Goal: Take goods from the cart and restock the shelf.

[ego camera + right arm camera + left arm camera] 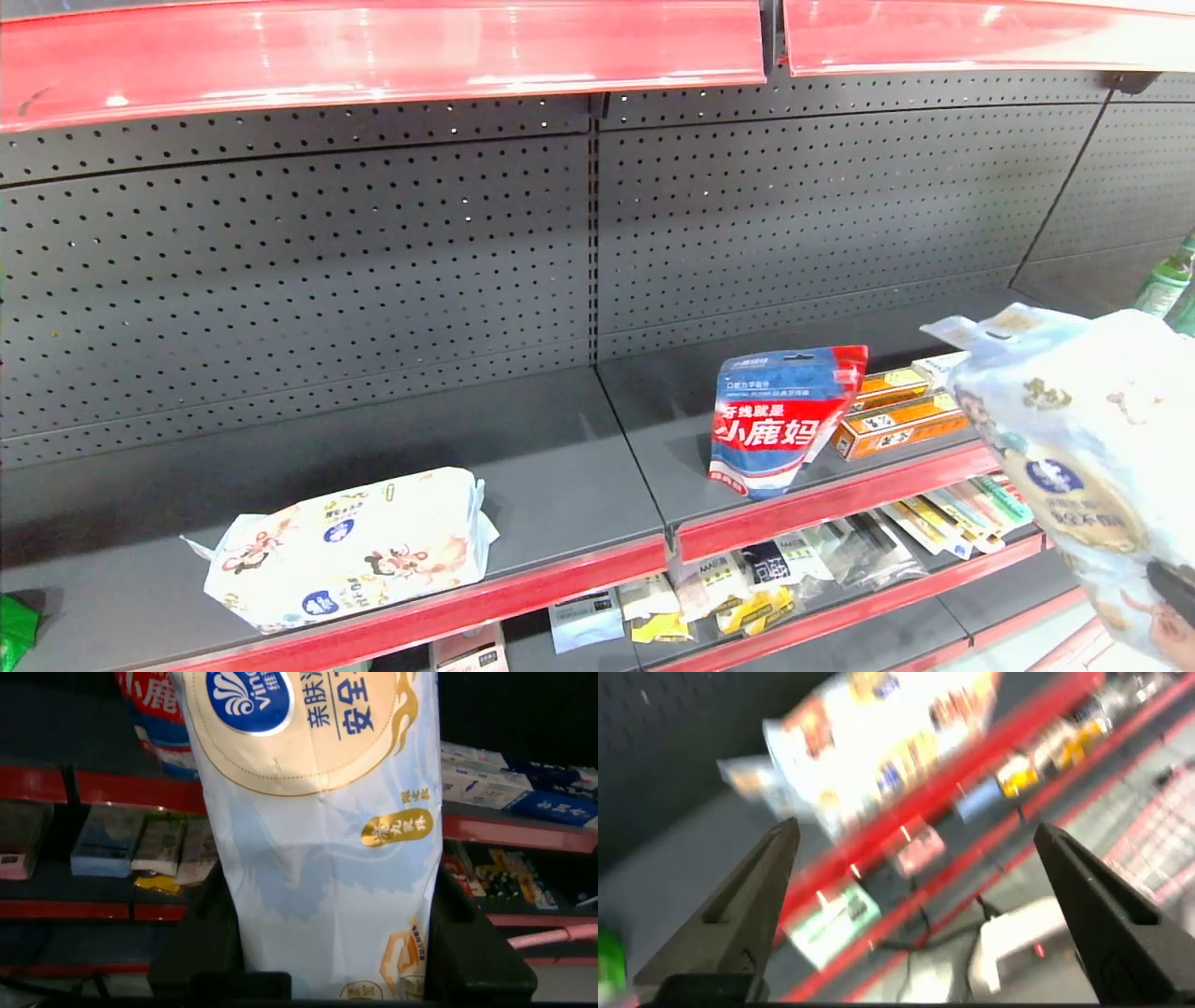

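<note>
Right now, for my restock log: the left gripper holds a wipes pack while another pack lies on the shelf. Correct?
Not quite: the right gripper holds the wipes pack, as the right wrist view shows; the left gripper is open and empty. The other pack does lie on the shelf.

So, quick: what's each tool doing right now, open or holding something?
Left tool: open, empty.
Right tool: shut on the pale blue pack.

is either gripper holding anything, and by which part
The right gripper clamps the pale blue-and-white soft plastic pack near one end; the left gripper holds nothing.
</note>
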Tool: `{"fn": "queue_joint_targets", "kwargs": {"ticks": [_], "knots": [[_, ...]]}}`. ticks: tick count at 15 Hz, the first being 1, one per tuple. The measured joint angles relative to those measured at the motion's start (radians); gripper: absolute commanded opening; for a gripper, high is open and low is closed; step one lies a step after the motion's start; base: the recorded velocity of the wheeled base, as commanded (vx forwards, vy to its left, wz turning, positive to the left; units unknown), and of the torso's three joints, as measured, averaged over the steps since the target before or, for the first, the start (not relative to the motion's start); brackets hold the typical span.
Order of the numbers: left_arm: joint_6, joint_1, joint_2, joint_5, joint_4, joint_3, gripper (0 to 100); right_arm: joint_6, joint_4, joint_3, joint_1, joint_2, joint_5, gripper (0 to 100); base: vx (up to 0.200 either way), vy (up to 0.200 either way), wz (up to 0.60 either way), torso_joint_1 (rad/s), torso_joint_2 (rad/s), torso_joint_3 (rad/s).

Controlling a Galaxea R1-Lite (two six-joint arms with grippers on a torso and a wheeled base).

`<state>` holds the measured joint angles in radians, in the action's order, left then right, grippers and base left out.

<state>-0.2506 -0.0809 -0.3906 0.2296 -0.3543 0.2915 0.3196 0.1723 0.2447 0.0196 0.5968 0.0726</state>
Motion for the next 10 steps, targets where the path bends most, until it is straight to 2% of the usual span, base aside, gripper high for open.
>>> {"fn": "queue_joint_targets", "kwargs": {"ticks": [1, 2, 5, 10], "knots": [[-0.002, 0.000, 0.078, -0.003, -0.089, 0.030, 100, 0.001, 0.000, 0.028, 0.001, 0.020, 0.001, 0, 0.000, 0.000, 0.60, 0.002, 0.00, 0.002], [-0.004, 0.000, 0.137, -0.015, -0.127, 0.049, 100, 0.001, 0.000, 0.047, 0.003, 0.034, 0.005, 0, 0.000, 0.000, 0.60, -0.017, 0.00, 0.002], [-0.006, 0.001, 0.223, -0.024, -0.130, 0.057, 100, 0.001, -0.001, 0.061, 0.024, 0.054, 0.013, 0, 0.000, 0.000, 0.60, 0.014, 0.00, -0.002], [-0.006, 0.001, 0.258, -0.024, -0.129, 0.035, 100, 0.001, 0.000, 0.064, 0.028, 0.064, 0.015, 0, 0.000, 0.000, 0.60, 0.000, 0.00, 0.001]]}}
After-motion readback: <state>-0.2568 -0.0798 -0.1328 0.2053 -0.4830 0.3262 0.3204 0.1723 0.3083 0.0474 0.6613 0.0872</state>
